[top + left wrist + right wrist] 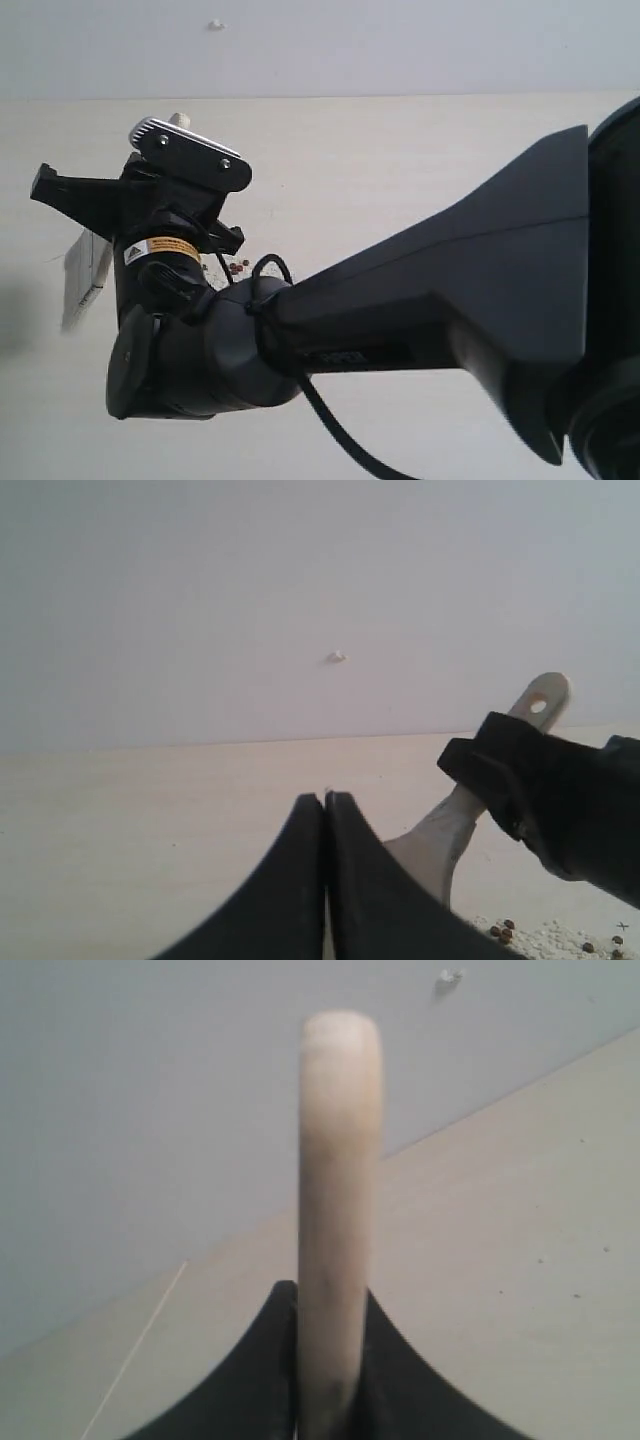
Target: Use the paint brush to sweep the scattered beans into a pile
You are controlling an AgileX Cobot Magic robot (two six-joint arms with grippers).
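Note:
The paint brush's cream handle (338,1190) stands upright between the jaws of my right gripper (330,1305), which is shut on it. In the left wrist view the right gripper (492,772) clamps the handle below its hang hole, and the paint brush (440,838) slopes down toward the table. Its white bristles (86,272) show at the left of the exterior view, below the right gripper (118,200). A few reddish-brown beans (238,266) lie on the table behind the arm, and more beans (503,932) sit among whitish grains. My left gripper (326,800) is shut and holds nothing.
The black right arm (440,300) fills the lower right of the exterior view and hides much of the pale wooden table (400,160). A light grey wall (400,45) rises behind the table's far edge.

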